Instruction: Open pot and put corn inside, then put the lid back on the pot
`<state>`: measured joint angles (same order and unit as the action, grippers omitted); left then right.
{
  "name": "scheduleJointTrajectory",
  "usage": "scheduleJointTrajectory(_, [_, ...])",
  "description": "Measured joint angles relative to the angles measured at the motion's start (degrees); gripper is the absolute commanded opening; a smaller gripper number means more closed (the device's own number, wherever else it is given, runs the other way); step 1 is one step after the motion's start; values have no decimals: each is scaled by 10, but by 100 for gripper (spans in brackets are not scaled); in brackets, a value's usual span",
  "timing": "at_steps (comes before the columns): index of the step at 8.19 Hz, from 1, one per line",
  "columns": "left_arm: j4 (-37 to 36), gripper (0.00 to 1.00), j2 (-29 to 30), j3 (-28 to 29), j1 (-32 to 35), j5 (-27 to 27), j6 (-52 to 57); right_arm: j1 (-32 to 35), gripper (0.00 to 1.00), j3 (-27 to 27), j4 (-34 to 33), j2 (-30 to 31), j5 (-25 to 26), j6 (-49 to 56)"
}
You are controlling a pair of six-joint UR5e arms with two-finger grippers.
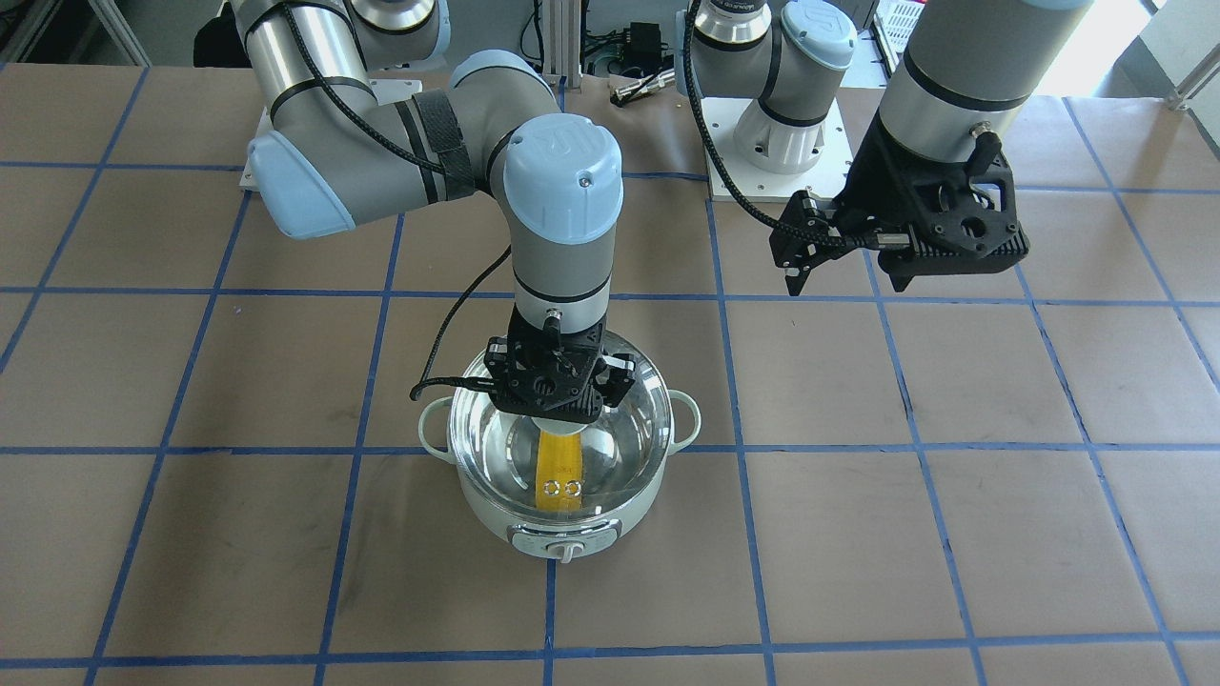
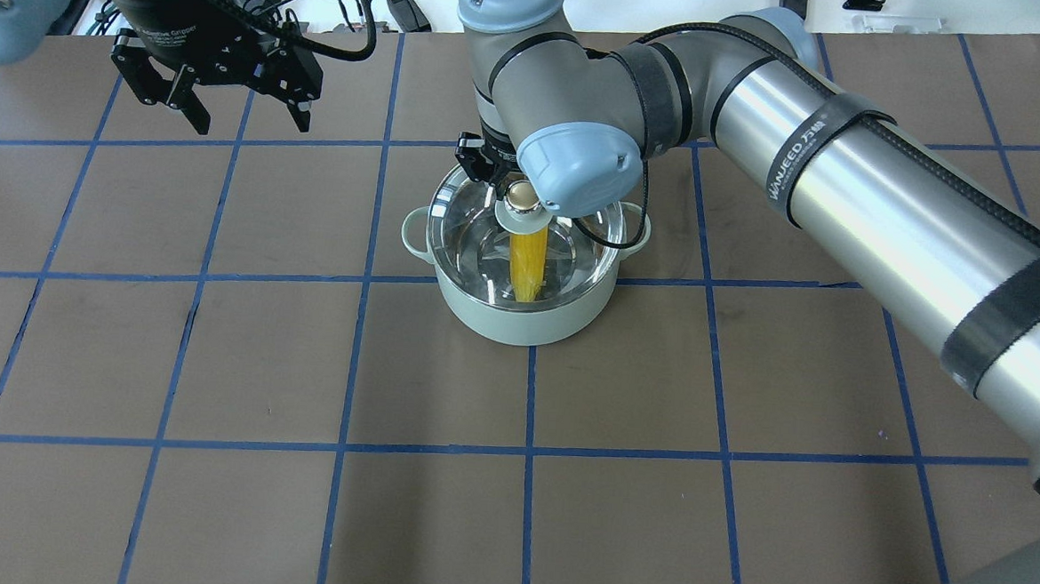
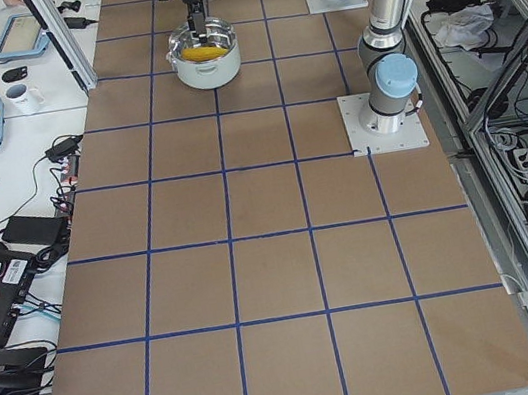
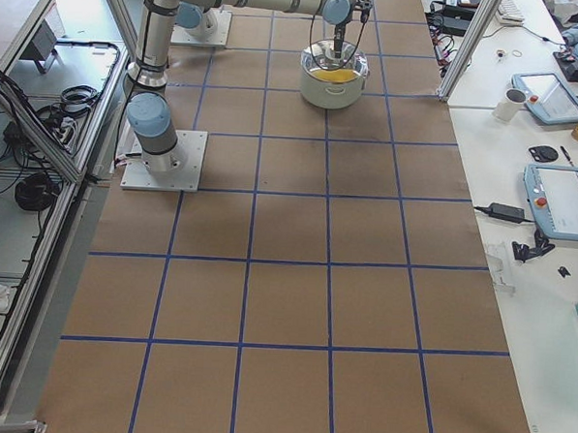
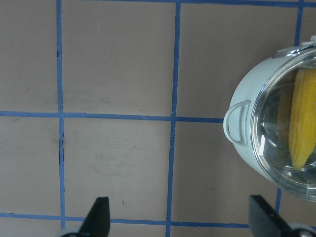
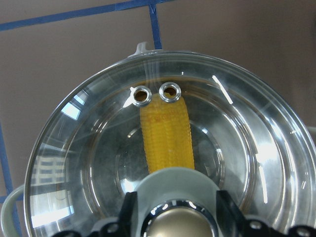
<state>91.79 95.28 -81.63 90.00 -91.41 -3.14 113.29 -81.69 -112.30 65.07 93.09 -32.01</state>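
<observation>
Our right pincer (image 6: 178,212) sits directly over the lid (image 6: 237,148), seemingly pinched on its knob (image 2: 520,199); corn (image 6: 165,133) beneath runs twelve-to-six in the pot (image 2: 518,323); left pincer (image 5: 180,212) gapes empty.

Twin grey-and-silver arms with pale blue joint caps.
Right arm (image 2: 847,167): polished tube marked WANJEED, black straps, braided black cable. Left arm (image 1: 963,57): grey, black band. Black ribbed left gripper (image 2: 253,125), right gripper (image 6: 177,212); white bolted base (image 1: 777,143).

"WANJEED" in white, on strap (image 2: 803,160) around right arm (image 2: 914,250)
</observation>
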Motion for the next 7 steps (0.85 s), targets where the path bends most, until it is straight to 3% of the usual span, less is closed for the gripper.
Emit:
scheduleJointTrajectory(5, [1, 100, -40, -48, 1, -1, -15, -14, 100, 9, -18, 12, -2, 24])
scheduleJointTrajectory(7, [1, 100, -39, -53, 1, -3, -16, -62, 100, 13, 39, 66, -7, 123])
